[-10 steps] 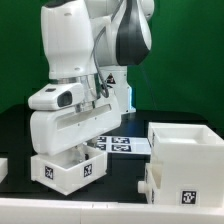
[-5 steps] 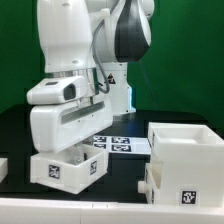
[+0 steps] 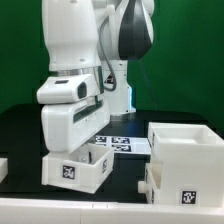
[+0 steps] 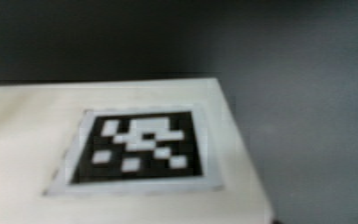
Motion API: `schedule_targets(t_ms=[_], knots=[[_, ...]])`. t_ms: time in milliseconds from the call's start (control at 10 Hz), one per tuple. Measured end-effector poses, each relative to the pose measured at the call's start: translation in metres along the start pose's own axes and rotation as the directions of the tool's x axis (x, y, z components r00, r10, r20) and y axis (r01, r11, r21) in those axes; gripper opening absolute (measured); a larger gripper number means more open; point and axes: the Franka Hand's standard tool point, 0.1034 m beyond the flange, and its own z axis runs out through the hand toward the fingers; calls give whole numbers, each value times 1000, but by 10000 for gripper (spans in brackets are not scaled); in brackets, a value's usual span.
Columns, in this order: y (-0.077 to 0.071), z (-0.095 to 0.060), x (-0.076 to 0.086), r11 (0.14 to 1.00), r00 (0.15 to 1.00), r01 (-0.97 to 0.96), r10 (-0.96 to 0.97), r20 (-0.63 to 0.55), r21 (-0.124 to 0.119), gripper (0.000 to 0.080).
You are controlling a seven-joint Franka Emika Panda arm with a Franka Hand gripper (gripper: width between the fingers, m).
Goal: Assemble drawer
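A small white drawer tray (image 3: 78, 172) with tags on its front is held above the black table at the exterior view's left centre. My gripper (image 3: 80, 150) reaches down into it from above; its fingertips are hidden by the hand and the tray wall. The tray travels with the gripper, so it looks gripped. The wrist view's lower left is filled by a blurred white tray surface (image 4: 25, 130) with a black-and-white tag (image 4: 144, 148), very close; no fingers show there. The large white housing (image 3: 185, 150) stands at the exterior view's right, open side up, with a tag low on its front.
The marker board (image 3: 122, 144) lies flat on the table behind the tray, between the arm and the housing. A small white part (image 3: 3, 168) shows at the exterior view's left edge. Green wall behind.
The gripper and the small tray have moved together toward the exterior view's right, closer to the housing. The housing has not moved.
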Motion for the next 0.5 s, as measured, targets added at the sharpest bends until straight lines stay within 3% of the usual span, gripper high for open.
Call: schedule_targets(t_ms=[100,200,500], knots=[[7,-5,11,999,999,52,-52,2,13,36],[7,-5,16,994,994,107,-107,-3,11,36],[7,-5,14,994,994,109,-109,-3,12,36]])
